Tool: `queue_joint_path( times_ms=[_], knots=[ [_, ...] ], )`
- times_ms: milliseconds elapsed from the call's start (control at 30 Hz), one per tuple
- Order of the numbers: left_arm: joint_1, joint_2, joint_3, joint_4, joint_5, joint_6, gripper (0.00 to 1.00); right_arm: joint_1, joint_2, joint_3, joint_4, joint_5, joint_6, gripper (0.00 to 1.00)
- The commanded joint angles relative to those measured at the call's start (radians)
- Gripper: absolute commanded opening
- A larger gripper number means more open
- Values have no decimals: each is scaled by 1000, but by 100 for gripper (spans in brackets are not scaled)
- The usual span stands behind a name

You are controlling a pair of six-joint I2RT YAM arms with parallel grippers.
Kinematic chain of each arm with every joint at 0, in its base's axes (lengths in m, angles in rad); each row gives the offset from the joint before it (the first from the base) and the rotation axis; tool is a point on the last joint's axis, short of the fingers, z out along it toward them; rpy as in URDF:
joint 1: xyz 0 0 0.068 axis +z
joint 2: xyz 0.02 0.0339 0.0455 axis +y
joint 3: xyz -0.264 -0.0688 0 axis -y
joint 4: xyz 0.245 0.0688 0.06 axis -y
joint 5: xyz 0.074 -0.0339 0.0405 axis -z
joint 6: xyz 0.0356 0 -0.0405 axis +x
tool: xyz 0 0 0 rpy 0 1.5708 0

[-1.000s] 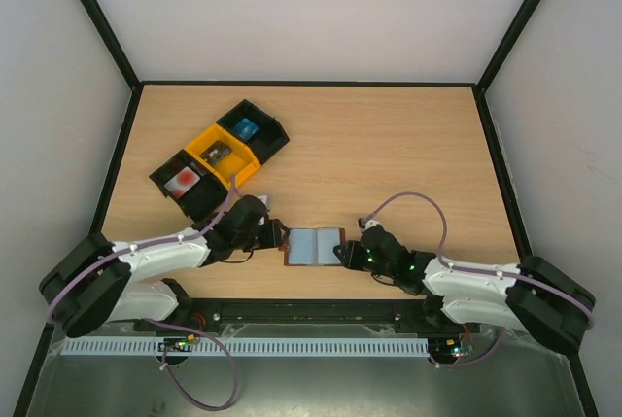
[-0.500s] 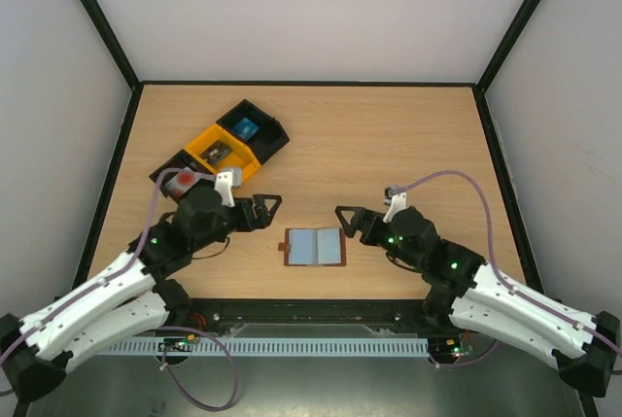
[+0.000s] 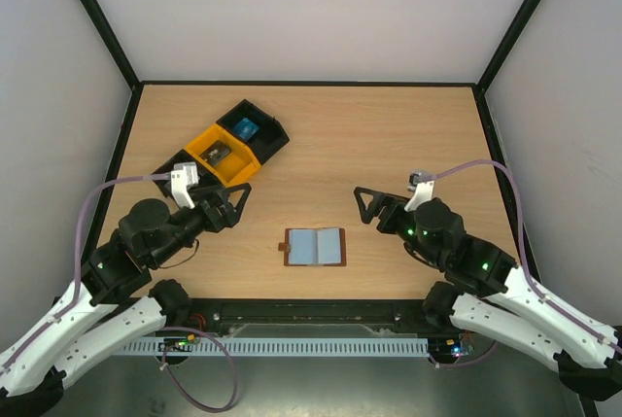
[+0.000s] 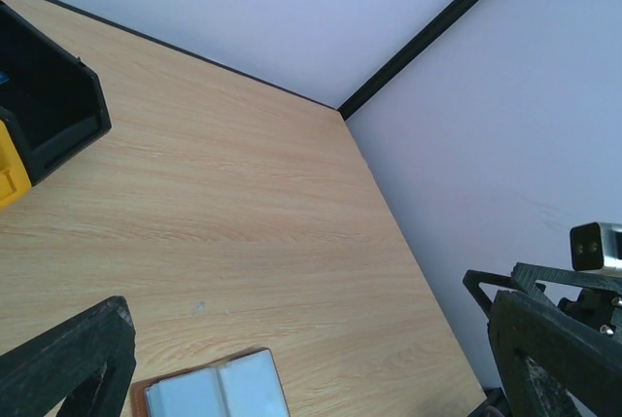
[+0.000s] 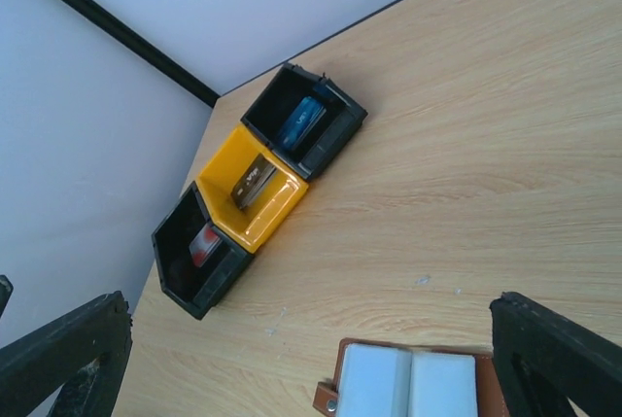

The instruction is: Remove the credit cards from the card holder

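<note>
The brown card holder (image 3: 314, 247) lies open and flat on the table, its pale blue pockets up; it also shows in the left wrist view (image 4: 209, 390) and the right wrist view (image 5: 413, 383). No card shows in its pockets. A blue credit card (image 5: 303, 121) lies in the far black tray, a dark grey one (image 5: 255, 182) in the yellow tray, a white one with a red blotch (image 5: 204, 240) in the near black tray. My left gripper (image 3: 238, 206) hangs open, up and to the left of the holder. My right gripper (image 3: 362, 205) hangs open to its upper right. Both are empty.
Three joined trays stand in a slanted row at the back left: black (image 3: 264, 123), yellow (image 3: 236, 160), black (image 3: 163, 177). My left arm covers part of the nearest tray in the top view. Black frame rails and white walls border the table.
Both grippers were down at the holder's two ends, partly open. They have opened wide, lifted and drawn back to either side. The holder stays open in place.
</note>
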Motion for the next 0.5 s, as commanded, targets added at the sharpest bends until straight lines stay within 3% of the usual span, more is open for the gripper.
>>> queue_joint_path(
  times_ms=[0,467],
  knots=[
    [-5,-15,-6,-24,-24,25,100,-1,-40,21,-51,67,-19,98],
    [-5,-20,-82,16,-52,29,100,-1,-69,-16,-38,77,-8,98]
  ],
)
